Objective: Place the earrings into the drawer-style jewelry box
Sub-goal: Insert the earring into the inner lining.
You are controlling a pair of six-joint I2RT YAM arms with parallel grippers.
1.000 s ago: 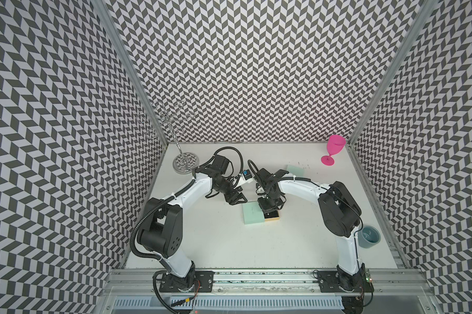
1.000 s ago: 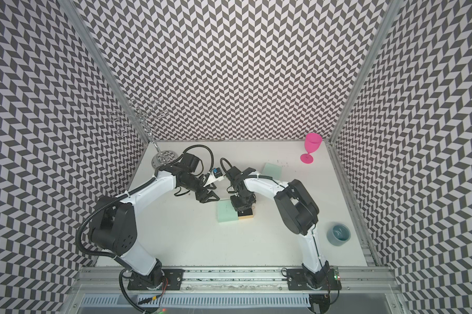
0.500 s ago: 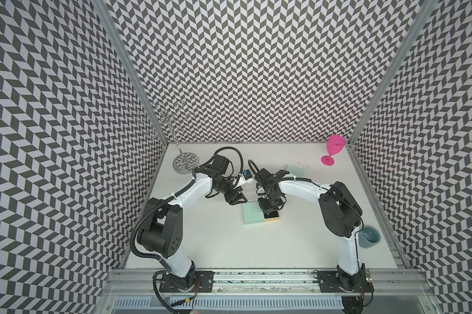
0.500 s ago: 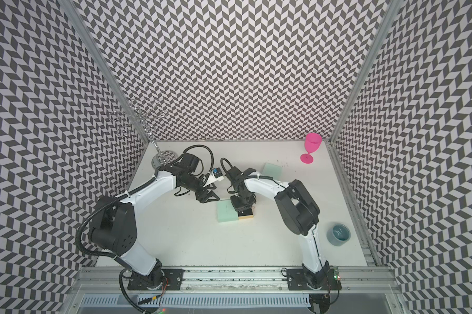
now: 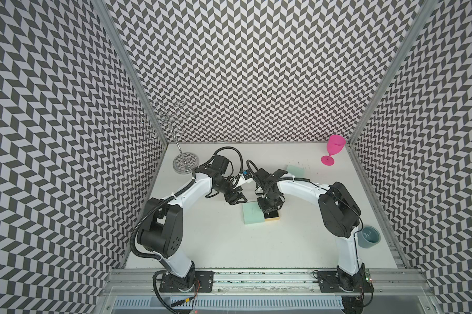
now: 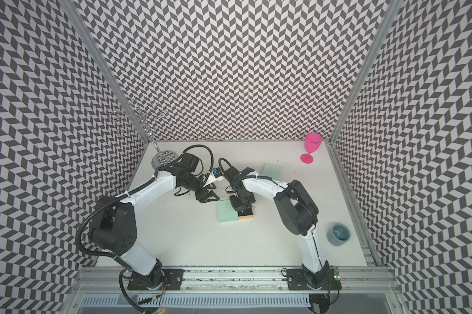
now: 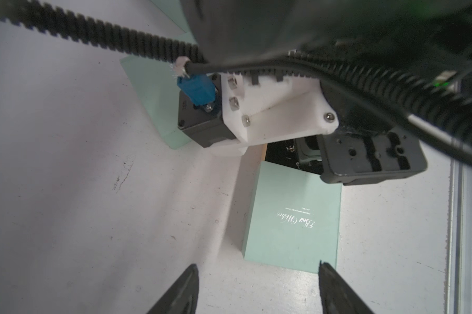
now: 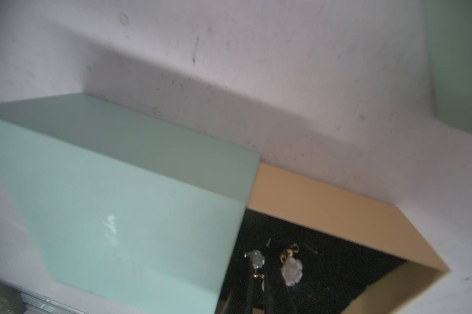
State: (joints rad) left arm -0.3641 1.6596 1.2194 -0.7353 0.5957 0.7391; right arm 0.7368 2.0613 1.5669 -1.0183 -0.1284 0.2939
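Chevron-patterned black-and-white walls close three sides of a white worktop [image 5: 216, 239].

Jewelry box [image 5: 252, 216]: lies near the middle of the worktop, between the two arms. It has a mint sleeve with silver script on its top face.

Drawer [image 8: 338, 201]: tan walls and black lining. It stands partly out of the sleeve on the right arm's side.

Earrings [image 8: 292, 267]: two are seen inside the drawer, on the black lining. One is a white flower on a gold fitting. The other, a clear crystal piece [image 8: 255, 258], lies just beside it, nearer the sleeve.

Right fingers [image 8: 275, 297]: directly above the open drawer and pointing down into it. They are pressed almost together, with only a thin slit between them. The crystal piece sits at their tips; whether it is pinched or lies free cannot be told.

Left fingers [image 7: 183, 291]: spread wide and holding nothing. They hover above bare worktop just beside the box's far corner on the left arm's side.

Second mint box [image 5: 295, 171]: beyond the jewelry box toward the back wall, apart from it.

Chrome wire stand [image 5: 184, 163]: well apart from the box, toward the back corner on the left arm's side.

Pink goblet [image 5: 332, 152]: upright, well apart from the box, toward the back corner on the right arm's side.

Blue-grey cup [image 5: 369, 236]: well apart from the box, on the right arm's side, closer to the front rail.
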